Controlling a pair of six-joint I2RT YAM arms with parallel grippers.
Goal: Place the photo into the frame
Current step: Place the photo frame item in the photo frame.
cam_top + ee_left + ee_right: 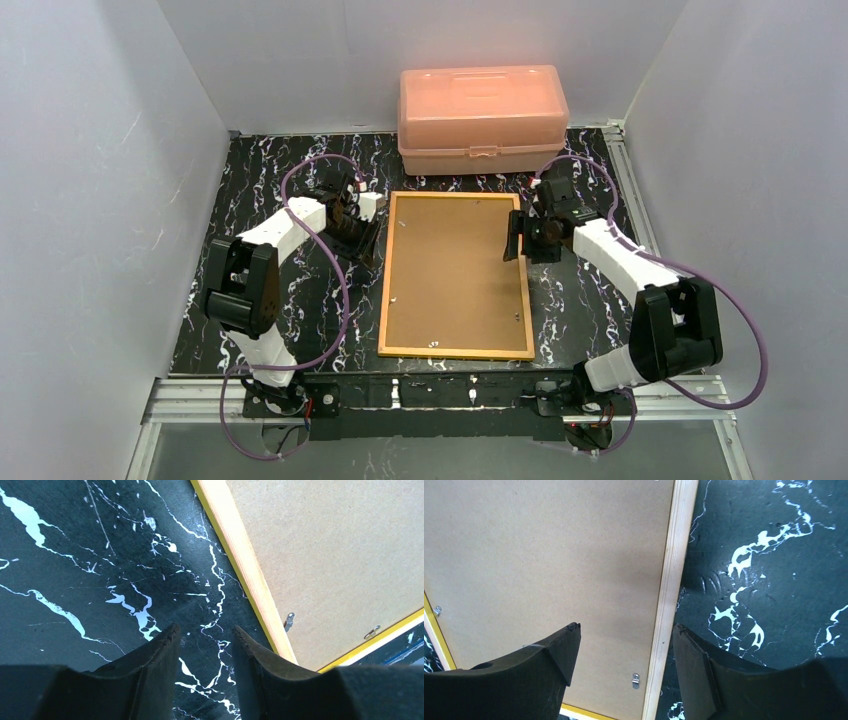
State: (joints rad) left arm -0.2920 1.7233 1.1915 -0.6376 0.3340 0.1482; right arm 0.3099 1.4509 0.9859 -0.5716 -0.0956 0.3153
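Note:
The frame point(455, 351) lies flat in the middle of the black marbled table with its brown back up, and small metal clips point(289, 620) show along its edges. The photo is out of view. My left gripper point(362, 243) hovers over bare table just left of the frame's far-left part. In the left wrist view the left gripper point(205, 629) is open and empty, with the frame's wooden edge point(245, 565) to its right. My right gripper point(518, 240) is at the frame's right edge. The right gripper point(626, 627) is open and straddles that edge point(674, 555), above a clip point(635, 679).
A salmon-pink plastic box point(482, 118) stands shut at the back of the table, just beyond the frame. White walls close in on the left, right and back. Aluminium rails run along the near edge by the arm bases.

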